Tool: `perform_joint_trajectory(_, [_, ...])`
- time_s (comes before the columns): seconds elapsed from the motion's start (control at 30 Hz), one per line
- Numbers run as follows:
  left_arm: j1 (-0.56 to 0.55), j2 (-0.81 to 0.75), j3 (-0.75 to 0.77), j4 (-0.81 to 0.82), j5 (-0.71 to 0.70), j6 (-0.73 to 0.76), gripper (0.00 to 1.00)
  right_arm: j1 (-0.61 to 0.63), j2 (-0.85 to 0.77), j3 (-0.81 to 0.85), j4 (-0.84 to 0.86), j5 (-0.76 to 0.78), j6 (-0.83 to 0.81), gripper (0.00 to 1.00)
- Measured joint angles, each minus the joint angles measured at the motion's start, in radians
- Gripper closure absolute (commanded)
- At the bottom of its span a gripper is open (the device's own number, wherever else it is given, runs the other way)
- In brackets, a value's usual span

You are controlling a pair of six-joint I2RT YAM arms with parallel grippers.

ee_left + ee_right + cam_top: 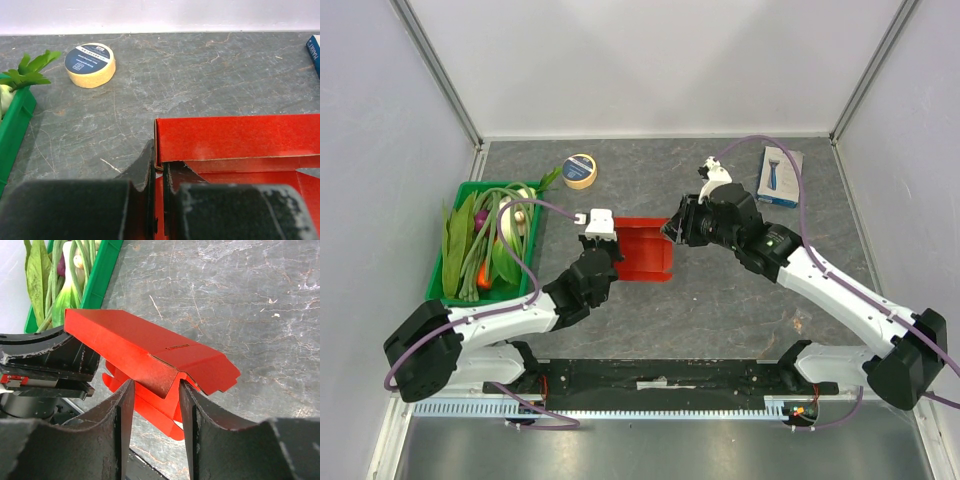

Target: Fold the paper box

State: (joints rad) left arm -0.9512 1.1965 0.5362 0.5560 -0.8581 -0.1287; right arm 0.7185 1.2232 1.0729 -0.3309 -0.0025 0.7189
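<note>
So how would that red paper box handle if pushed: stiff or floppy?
Probably floppy: the paper box is thin card, and one flap bows into a peak inside the right gripper. Likely light, since the left gripper pinching one thin wall seems enough to steady it. Its glossy face may slip.

Bright, even light falls from overhead, washing the white walls (650, 60) pale. Shadows on the grey table (720, 310) are faint and soft-edged. The paper box (130, 340) carries a mild sheen, no harsh glare. Close to each wrist lens, the left gripper (159, 161) and right gripper (156, 385) show clear edges; the table beyond is sharp too.
</note>
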Motion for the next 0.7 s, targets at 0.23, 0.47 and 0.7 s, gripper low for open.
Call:
perform_joint_trajectory(0.23, [0.0, -0.001, 0.021, -0.031, -0.001, -0.009, 0.98, 0.0, -0.029, 0.017, -0.066, 0.019, -0.004, 0.4])
perform_joint_trajectory(0.47, [0.0, 0.003, 0.039, -0.055, -0.005, -0.01, 0.98, 0.007, -0.041, 0.102, -0.089, 0.018, -0.016, 0.48])
perform_joint_trajectory(0.7, [0.0, 0.003, 0.048, -0.087, -0.005, -0.016, 0.98, 0.013, 0.016, 0.113, -0.062, -0.009, -0.01, 0.54])
